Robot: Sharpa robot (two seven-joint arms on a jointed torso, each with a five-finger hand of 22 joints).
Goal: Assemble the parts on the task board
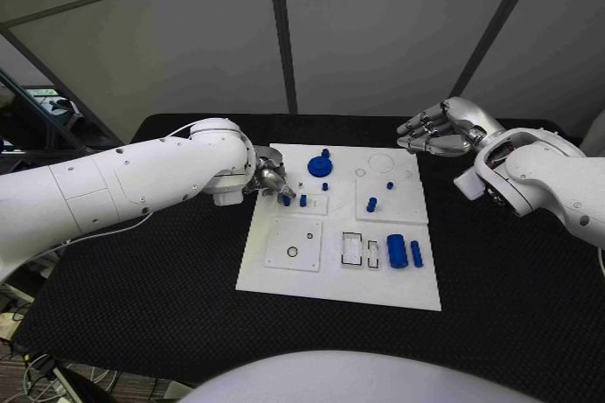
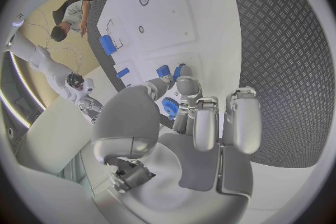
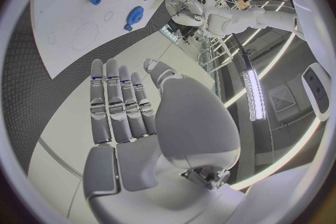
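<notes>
Reaching in over the left edge of the task board (image 1: 338, 285), the left hand (image 1: 270, 177) sits low at the board's far-left part, fingers pointing down among two small blue pegs (image 1: 294, 199) standing there. From the left wrist view, the fingers (image 2: 207, 117) curl toward the thumb close above a small blue peg (image 2: 163, 70) and a blue gear (image 2: 170, 106), but whether anything is pinched between them cannot be told.

The right hand (image 1: 435, 132) hovers off the board's far-right corner, above the black table (image 1: 517, 281), its fingers loosely curled and holding nothing. In the right wrist view its fingers (image 3: 119, 106) lie straight and side by side, apart from the thumb, with nothing in the palm.

On the board, a blue gear (image 1: 320, 166) with a short pin beside it rests near the far edge, toward the middle. Two blue pegs (image 1: 372, 204) stand upright on a raised white square at the board's right side. Nearer the front edge, a thick blue cylinder (image 1: 396, 250) lies flat beside a thinner blue rod (image 1: 416, 253), both lengthwise toward the right edge. Just left of them are two rectangular outlined slots (image 1: 353, 248). A raised white square (image 1: 294, 245) with a small ring marked on it sits at the front-left part of the board. Faint circular outlines (image 1: 381, 163) mark the far-right corner.
</notes>
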